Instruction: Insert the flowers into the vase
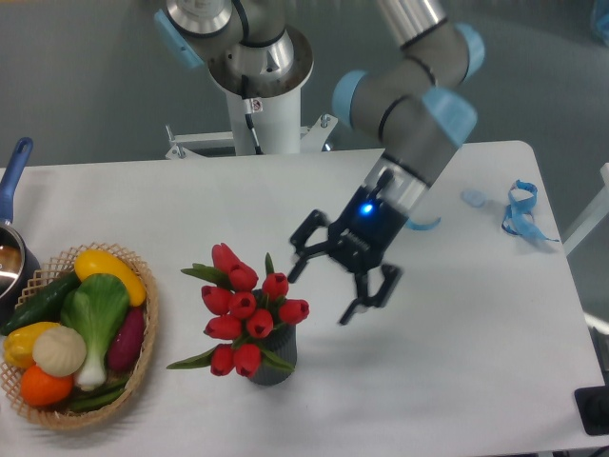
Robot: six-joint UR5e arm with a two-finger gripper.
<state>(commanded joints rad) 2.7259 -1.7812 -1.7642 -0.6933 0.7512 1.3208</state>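
The red tulips (245, 307) with green leaves stand in the dark grey ribbed vase (273, 366) near the table's front centre. The blooms spread wider than the vase and hide its rim. My gripper (326, 290) is open and empty, just to the right of and slightly above the bunch. Its fingers are spread apart and touch neither the flowers nor the vase.
A woven wicker basket (145, 354) with toy vegetables sits at the front left. A pot with a blue handle (13, 176) is at the left edge. A blue ribbon (520, 209) and a small pale object (473, 198) lie at the back right.
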